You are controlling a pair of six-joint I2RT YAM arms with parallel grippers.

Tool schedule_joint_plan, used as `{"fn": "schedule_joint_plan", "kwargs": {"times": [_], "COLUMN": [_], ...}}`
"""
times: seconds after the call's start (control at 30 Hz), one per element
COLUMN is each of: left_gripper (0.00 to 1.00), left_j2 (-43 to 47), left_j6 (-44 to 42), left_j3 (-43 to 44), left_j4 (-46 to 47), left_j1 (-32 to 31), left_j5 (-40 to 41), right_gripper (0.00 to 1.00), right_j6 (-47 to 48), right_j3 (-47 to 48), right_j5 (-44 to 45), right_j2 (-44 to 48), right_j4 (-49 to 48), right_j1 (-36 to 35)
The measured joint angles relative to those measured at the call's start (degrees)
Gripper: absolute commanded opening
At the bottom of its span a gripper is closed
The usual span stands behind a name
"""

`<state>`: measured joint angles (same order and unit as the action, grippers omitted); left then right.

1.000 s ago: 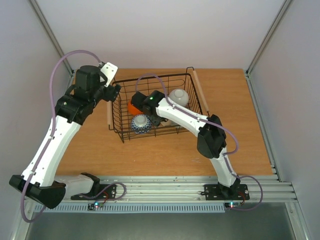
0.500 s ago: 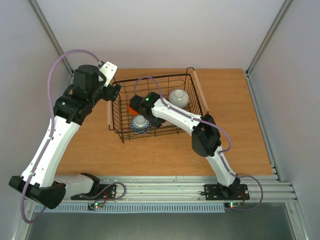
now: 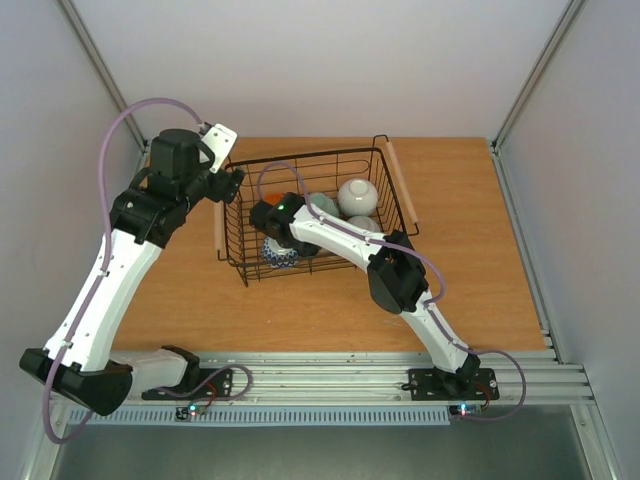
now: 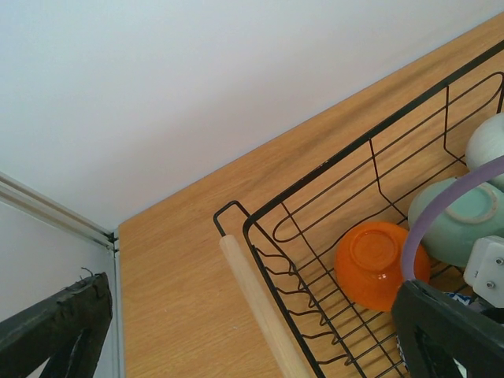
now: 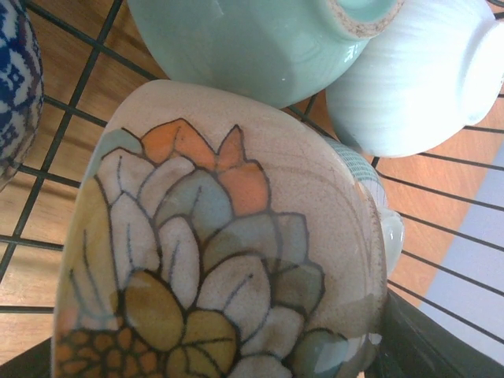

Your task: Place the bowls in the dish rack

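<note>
Placing step: right pincer (image 3: 262, 218), deep in the dish rack (image 3: 310, 156), looks clamped on the cream leaf-painted bowl (image 5: 213, 260), low beside a mint green bowl (image 5: 260, 47) and a white bowl (image 5: 409, 87); next calls for seating it, then letting go; left pincer (image 3: 235, 185) gapes empty beside the rack.

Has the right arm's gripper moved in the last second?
Yes. The right gripper, holding the floral bowl, moved down inside the dish rack.
</note>
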<state>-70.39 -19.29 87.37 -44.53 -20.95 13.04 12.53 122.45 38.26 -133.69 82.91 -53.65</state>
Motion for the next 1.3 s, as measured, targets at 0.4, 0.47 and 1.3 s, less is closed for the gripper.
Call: {"fn": "schedule_joint_plan", "kwargs": {"times": [0.4, 0.47, 1.3], "left_gripper": [0.98, 0.98, 0.99], "left_j2": [-0.2, -0.2, -0.2], "left_j6": [0.0, -0.02, -0.02], "left_j3": [-0.02, -0.02, -0.17], "left_j4": [-0.02, -0.02, -0.07], "left_j1": [0.09, 0.11, 0.7], "left_j5": [-0.2, -0.2, -1.73], "right_gripper": [0.95, 0.96, 0.98], "right_j6": [-0.22, -0.22, 0.68], "right_j3": [0.0, 0.0, -4.63], "right_j5": [-1.7, -1.99, -5.4], "right_j2": [-0.31, -0.31, 2.75], "right_j4": [-1.92, -2.43, -8.79], "right_j1": [-0.96, -1.05, -2.51]}}
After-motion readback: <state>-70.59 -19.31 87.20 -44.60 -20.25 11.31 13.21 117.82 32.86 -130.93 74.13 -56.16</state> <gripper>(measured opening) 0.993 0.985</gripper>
